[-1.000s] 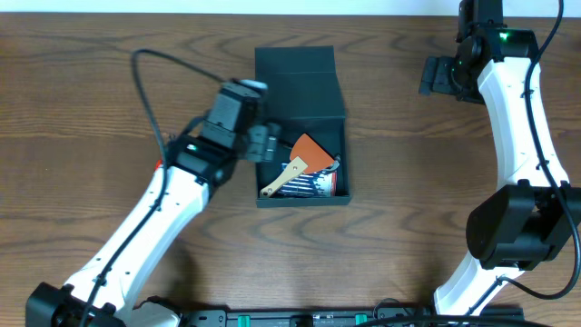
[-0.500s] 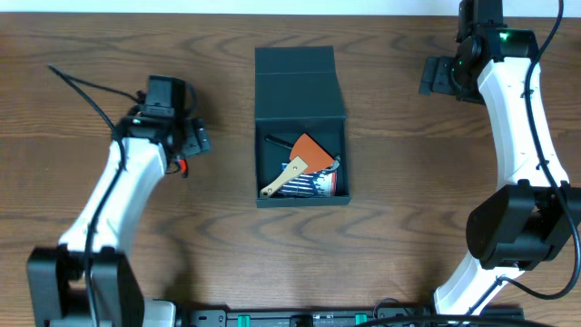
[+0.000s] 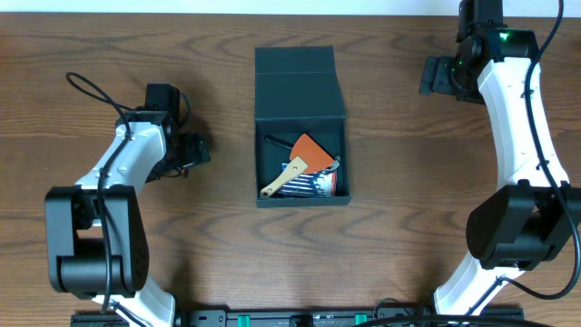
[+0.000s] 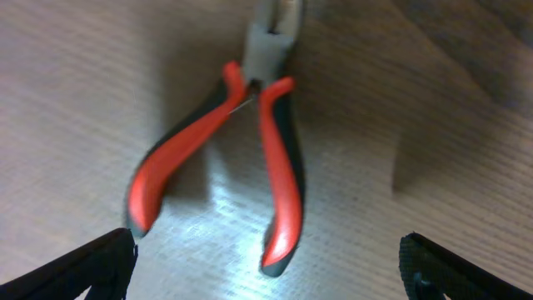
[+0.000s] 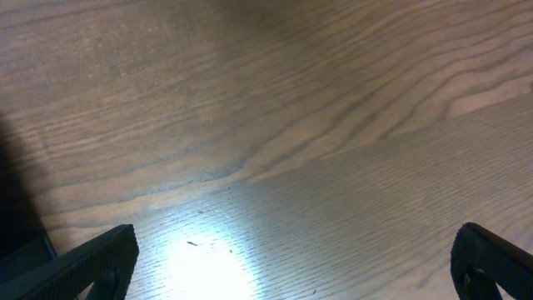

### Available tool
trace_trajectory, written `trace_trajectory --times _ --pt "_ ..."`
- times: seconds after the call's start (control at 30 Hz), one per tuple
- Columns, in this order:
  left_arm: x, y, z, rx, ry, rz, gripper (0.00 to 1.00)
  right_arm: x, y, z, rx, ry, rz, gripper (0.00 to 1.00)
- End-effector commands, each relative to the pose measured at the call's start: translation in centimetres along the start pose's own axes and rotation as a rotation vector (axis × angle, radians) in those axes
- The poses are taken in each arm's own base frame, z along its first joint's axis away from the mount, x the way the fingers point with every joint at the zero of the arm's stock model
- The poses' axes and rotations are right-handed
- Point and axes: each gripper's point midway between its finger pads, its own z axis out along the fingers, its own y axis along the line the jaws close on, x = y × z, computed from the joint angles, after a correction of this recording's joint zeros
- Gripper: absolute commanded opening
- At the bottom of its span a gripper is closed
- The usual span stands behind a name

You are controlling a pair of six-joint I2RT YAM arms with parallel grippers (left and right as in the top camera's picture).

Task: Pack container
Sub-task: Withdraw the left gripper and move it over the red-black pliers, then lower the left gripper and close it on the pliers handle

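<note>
just red-and-black pliers (image 4: pixel 280 162) flat on the wood bench (image 4: pixel 433 125), right ahead of the left claw (image 4: pixel 271 277), handles toward it

Pliers (image 4: pixel 279 158) (lying flat) below left pincer (image 4: pixel 266 271)

The container (image 3: pixel 300 95), a dark teal-green, matte rectangular box, is being seen from above lying flat near the middle of the table (image 3: pixel 408 227), with its long sides running from the near edge toward the far one. Its flap of the same colour is being shown at the far end, and the near half of the interior is being exposed to view. That open part is being occupied by an orange piece (image 3: pixel 311 150), a pale wooden-handled tool (image 3: pixel 283 177) lying slantwise and a striped item (image 3: pixel 307 187) against the near wall, all close together.
</note>
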Motion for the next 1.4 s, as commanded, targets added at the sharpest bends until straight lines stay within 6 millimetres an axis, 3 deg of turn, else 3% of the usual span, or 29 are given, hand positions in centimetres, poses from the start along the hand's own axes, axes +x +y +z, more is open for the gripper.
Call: trace_trajectory --times 0.0,0.13,0.3,0.33,1.03,1.37 --pt "-0.1 -0.7 0.3 0.040 0.015 0.060 0.99 -0.7 -0.4 -1.1 0.003 -0.033 0.029 0.99" --pt "-0.3 -1.0 0.4 0.051 0.007 0.071 0.99 -0.7 -0.4 -1.1 0.003 -0.033 0.029 0.99" --pt "-0.4 -1.1 0.4 0.055 0.002 0.070 0.70 -0.7 -0.4 -1.1 0.003 -0.033 0.029 0.99" --pt "-0.5 -1.1 0.3 0.056 0.000 0.069 0.69 -0.7 -0.4 -1.1 0.003 -0.033 0.029 0.99" --pt "-1.2 -1.4 0.8 0.067 -0.021 -0.131 0.69 -0.7 -0.4 -1.1 0.003 -0.033 0.029 0.99" --pt "-0.4 -1.1 2.5 0.044 0.028 -0.163 0.69 -0.7 -0.4 -1.1 0.003 -0.033 0.029 0.99"
